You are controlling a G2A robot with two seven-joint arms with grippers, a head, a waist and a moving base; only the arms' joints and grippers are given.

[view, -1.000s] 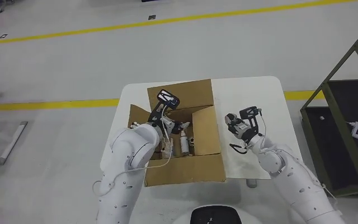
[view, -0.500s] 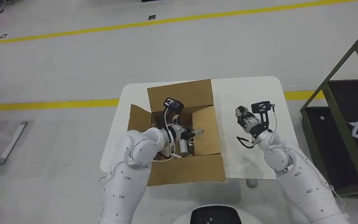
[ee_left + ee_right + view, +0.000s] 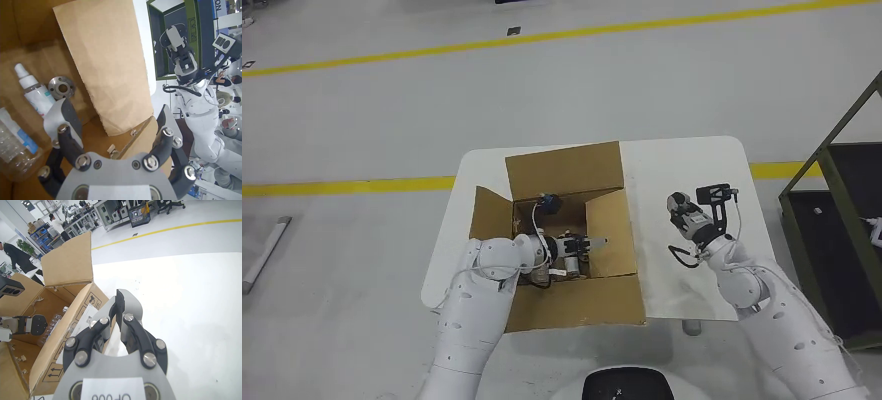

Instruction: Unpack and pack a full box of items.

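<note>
Early stage, I'd judge. The spray bottle [image 3: 36,94], flange [image 3: 60,89] and clear bottle [image 3: 17,144] all lie inside the box [image 3: 562,170], none lifted out yet. Your left hand [image 3: 113,109] is inside the box, released and empty, just beside the spray bottle. Your right hand [image 3: 118,302] is clenched on nothing, over the counter [image 3: 692,160] beside the box. Unpack and repack both left.

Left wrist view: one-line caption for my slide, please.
Open left gripper inside the cardboard box, next to a spray bottle, metal flange and clear plastic bottle.
</note>
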